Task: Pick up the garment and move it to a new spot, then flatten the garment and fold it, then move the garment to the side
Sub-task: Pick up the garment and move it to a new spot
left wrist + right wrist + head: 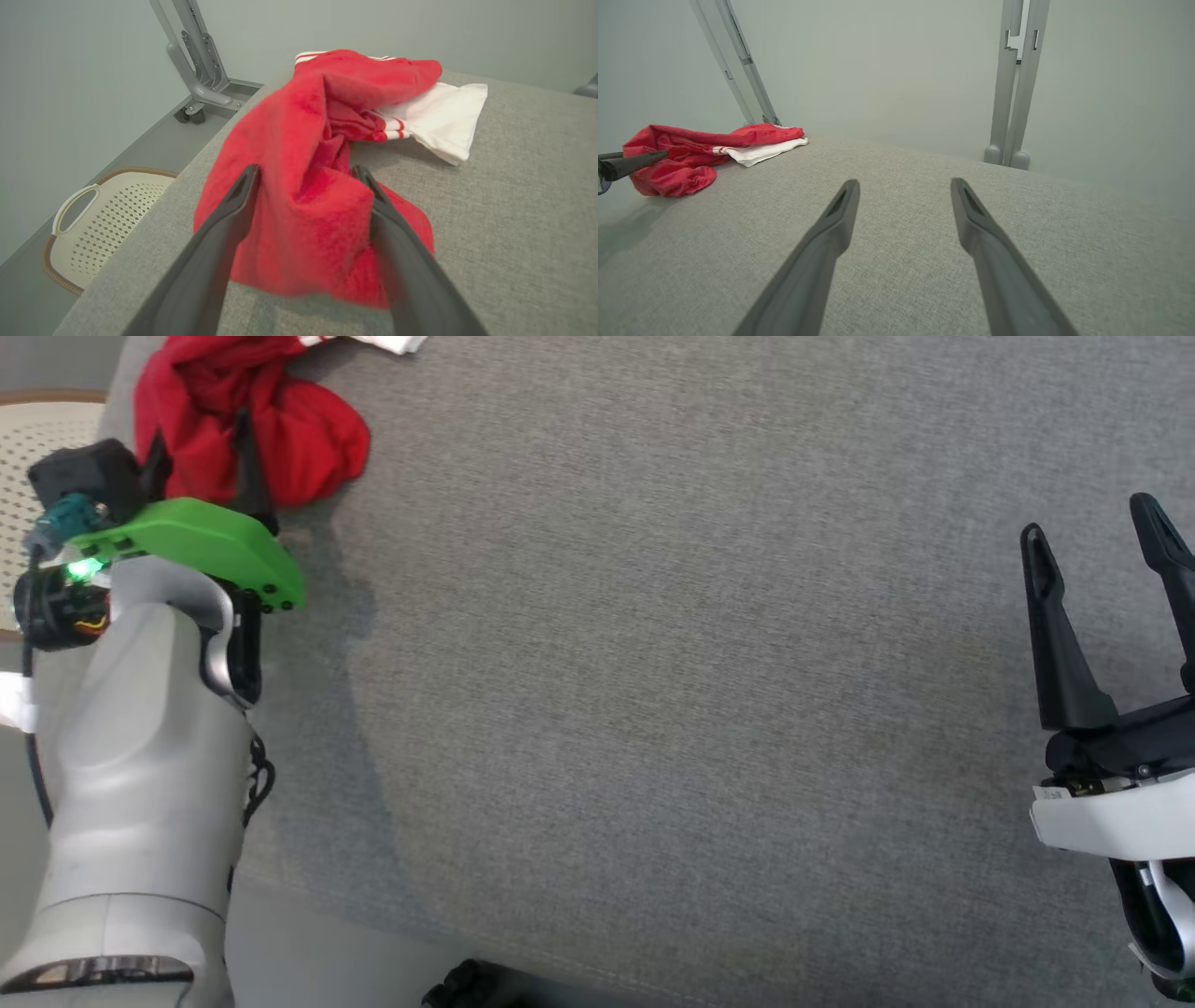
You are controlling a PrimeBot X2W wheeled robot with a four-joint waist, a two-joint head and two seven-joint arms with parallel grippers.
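Left wrist view: my left gripper point(306, 171) is spread wide and empty, its fingers point(229, 210) on either side of the crumpled red garment point(327, 93). The garment stretches straight ahead, near the left edge of the grey table point(653, 709). My right gripper point(1088, 527), also spread, is well apart.

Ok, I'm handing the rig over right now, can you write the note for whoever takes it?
Left end effector: open, fingers either side of a red bunch of the garment, not yet closed.
Right end effector: open, empty, over bare table at the right.
Garment: crumpled, red with a white part, at the table's far left corner, near the basket on the floor.
Done: nothing yet; the pick is only lined up.
To do: grasp, move to a new spot, flatten, fold, move aside.
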